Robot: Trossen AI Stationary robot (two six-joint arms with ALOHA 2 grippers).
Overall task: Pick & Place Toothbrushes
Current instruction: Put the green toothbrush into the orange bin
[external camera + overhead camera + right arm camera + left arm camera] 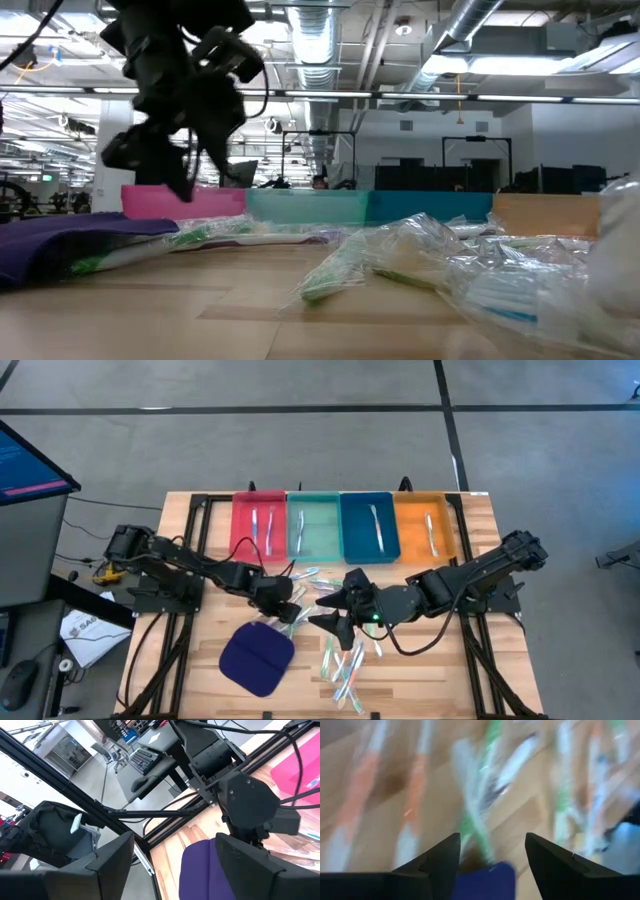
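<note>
Toothbrushes [340, 660] are thin whitish sticks in crinkly clear wrap with green, orange and blue bits, mostly heaped mid-table right of the dark blue pad [257, 658], a few already in the trays [345, 525]. Left gripper [283, 612] hovers over the pile's edge, fingers apart, holding nothing. Right gripper [335, 610] is spread wide too, also empty.
</note>
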